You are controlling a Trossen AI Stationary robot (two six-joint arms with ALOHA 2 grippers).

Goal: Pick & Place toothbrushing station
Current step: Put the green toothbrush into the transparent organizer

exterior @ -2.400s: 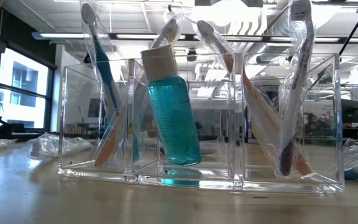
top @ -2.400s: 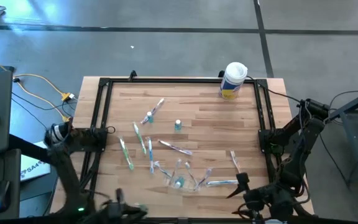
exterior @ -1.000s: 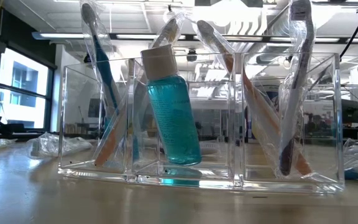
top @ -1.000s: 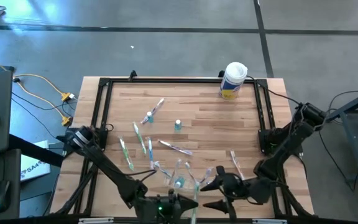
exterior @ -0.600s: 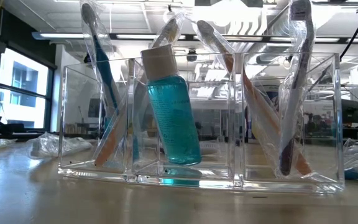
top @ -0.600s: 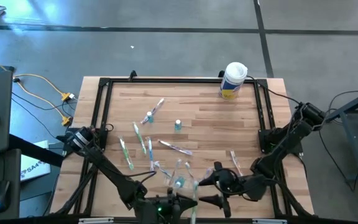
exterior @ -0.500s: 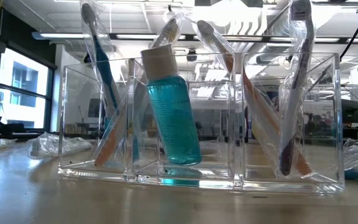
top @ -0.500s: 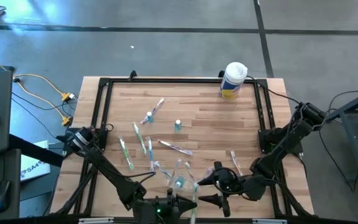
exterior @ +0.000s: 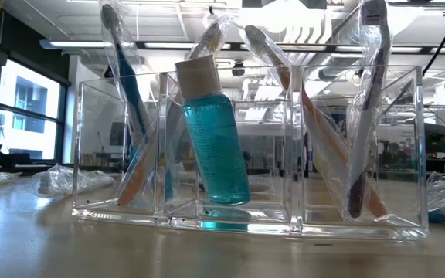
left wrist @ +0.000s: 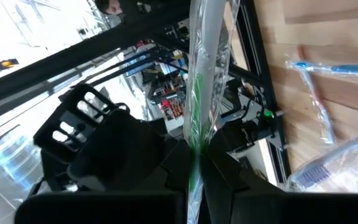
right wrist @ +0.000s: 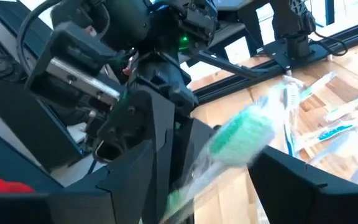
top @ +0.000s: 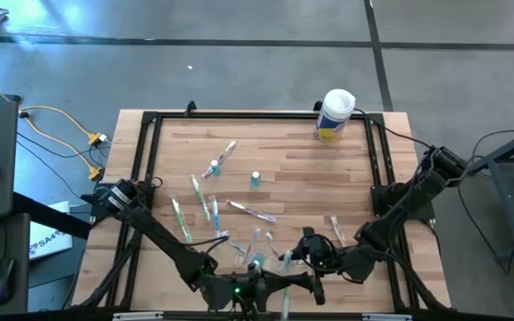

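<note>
left gripper [left wrist: 194, 163] was clamped on a wrapped green toothbrush [left wrist: 205, 68], held at the near edge of the tabletop [top: 310, 169], just on the near side of the clear holder [top: 259, 252]. right gripper [top: 303, 259] sat just beside the holder on its right, fingers spread wide apart, the toothbrush head [right wrist: 244, 135] lying between them with nothing pinched.

holder, in the low view [exterior: 246, 147], carried the teal bottle [exterior: 215, 139] in its middle compartment and wrapped brushes in the outer ones. loose toothbrushes [top: 205, 207] lay scattered on the far-left side of the holder; a small white-capped teal bottle stood well beyond it.

risks, as judged: the two grippers were crowded together near the holder, so a collision or a knock that shifts or tips the light holder seems possible. the slippery wrapper could slide in the pinch, and the brush hangs long, so it may snag the rim or the brushes already standing.

against 2.4 s ago: both arms had swung in from the near corners to meet by the holder; the left gripper had moved sideways toward it. holder contents unchanged.
</note>
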